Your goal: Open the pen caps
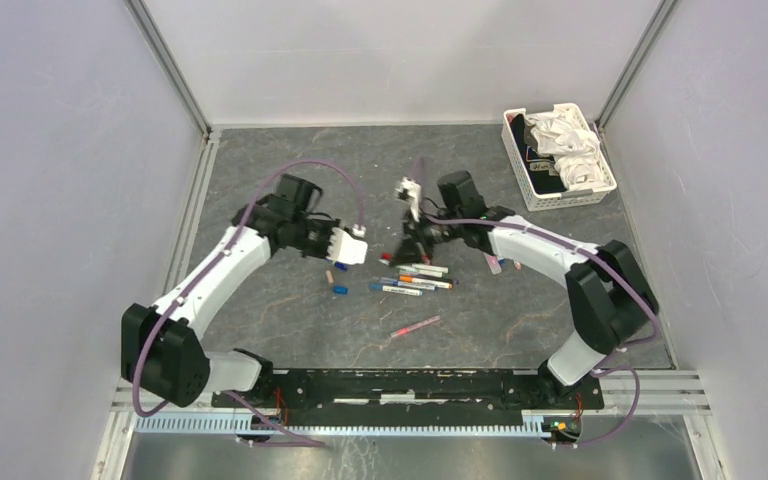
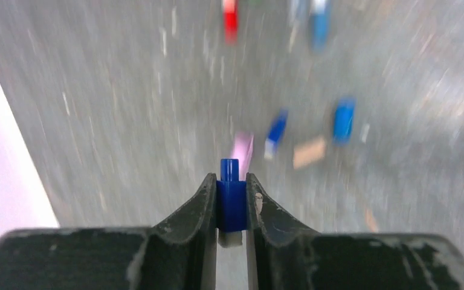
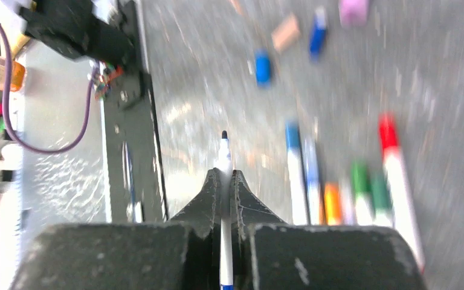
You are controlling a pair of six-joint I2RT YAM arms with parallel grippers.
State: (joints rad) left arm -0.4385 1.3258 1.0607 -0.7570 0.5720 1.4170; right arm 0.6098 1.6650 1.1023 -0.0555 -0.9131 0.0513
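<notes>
My left gripper (image 1: 348, 246) (image 2: 232, 181) is shut on a blue pen cap (image 2: 232, 199) and holds it above the table. My right gripper (image 1: 409, 240) (image 3: 224, 176) is shut on a slim white pen barrel (image 3: 223, 158) whose dark tip is bare. Loose caps lie on the mat between the arms: a blue one (image 1: 340, 290), a peach one (image 1: 328, 275) and a pink one (image 2: 241, 151). The right wrist view shows them too: blue (image 3: 263, 65), peach (image 3: 286, 33), pink (image 3: 353, 11). Several capped pens (image 1: 412, 280) lie in a row under the right gripper, with red (image 3: 388, 134), green (image 3: 360, 176) and orange (image 3: 332, 202) caps.
A white slotted basket (image 1: 571, 198) holding crumpled white cloth stands at the back right. A pink pen (image 1: 415, 326) lies alone nearer the front. Another pen (image 1: 493, 263) lies under the right forearm. Walls close in the left, right and back of the dark mat (image 1: 260, 320).
</notes>
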